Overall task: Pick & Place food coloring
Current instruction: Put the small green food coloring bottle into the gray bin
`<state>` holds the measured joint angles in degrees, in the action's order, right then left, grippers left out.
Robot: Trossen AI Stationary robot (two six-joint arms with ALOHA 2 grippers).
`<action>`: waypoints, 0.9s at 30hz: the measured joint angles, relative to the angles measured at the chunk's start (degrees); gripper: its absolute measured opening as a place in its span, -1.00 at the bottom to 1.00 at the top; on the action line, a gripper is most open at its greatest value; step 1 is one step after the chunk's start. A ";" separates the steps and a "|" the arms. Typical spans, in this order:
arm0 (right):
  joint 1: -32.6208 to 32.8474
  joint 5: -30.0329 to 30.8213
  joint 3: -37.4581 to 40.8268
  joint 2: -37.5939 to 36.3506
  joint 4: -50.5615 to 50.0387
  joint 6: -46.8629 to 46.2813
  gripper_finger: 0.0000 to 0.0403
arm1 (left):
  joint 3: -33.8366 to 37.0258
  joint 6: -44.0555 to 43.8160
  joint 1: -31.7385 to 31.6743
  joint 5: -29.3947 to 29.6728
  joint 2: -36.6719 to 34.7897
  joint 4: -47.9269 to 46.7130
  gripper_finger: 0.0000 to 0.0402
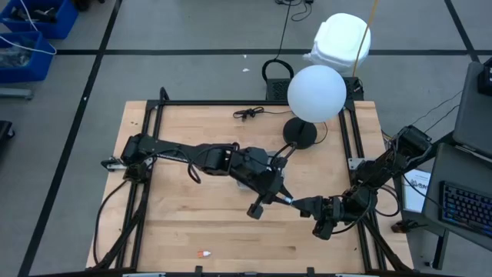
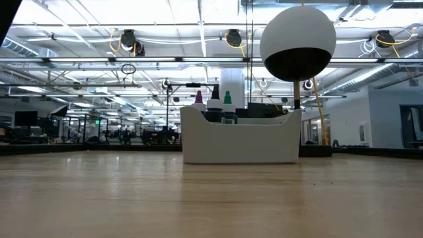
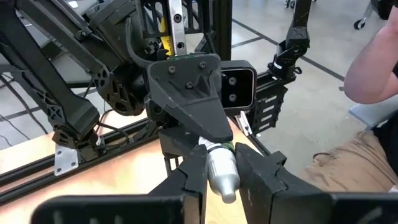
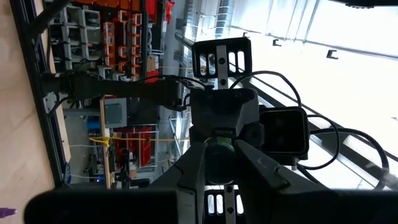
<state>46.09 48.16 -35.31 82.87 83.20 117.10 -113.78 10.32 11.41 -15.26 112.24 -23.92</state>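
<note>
High view shows the left gripper and right gripper tip to tip, only the left clamped on one food coloring bottle, its long axis bridging them.

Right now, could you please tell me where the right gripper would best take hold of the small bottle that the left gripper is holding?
I would take the green-banded end. The left gripper clamps the small bottle on its silver body, leaving that end free and pointing at the right gripper. Probably come straight in along the bottle's length, closing across its round sides.
</note>
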 joint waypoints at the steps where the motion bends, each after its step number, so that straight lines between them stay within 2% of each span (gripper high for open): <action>1: 0.00 -0.01 0.00 0.00 0.00 -0.04 -0.70 | 0.00 0.11 0.11 0.25 -0.01 -0.02 -0.68; 6: 0.00 -0.11 0.00 0.00 -0.09 -1.55 -0.65 | 0.00 1.20 0.61 1.66 -0.02 -0.19 -0.68; 13: 0.00 0.20 0.00 0.00 0.28 -3.90 -0.40 | 0.00 1.71 0.73 2.38 -0.02 -0.50 -0.68; 20: 1.21 7.53 0.01 0.00 2.78 -7.50 -0.20 | 0.00 3.15 0.75 4.60 -0.03 -2.50 -0.68; 27: 3.47 9.00 3.67 -0.11 6.62 -15.48 -0.18 | 0.09 4.12 0.71 7.83 -0.13 -6.09 -0.68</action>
<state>49.56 57.17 -31.64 82.76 89.82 101.62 -113.69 14.44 12.12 -7.44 112.12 -30.01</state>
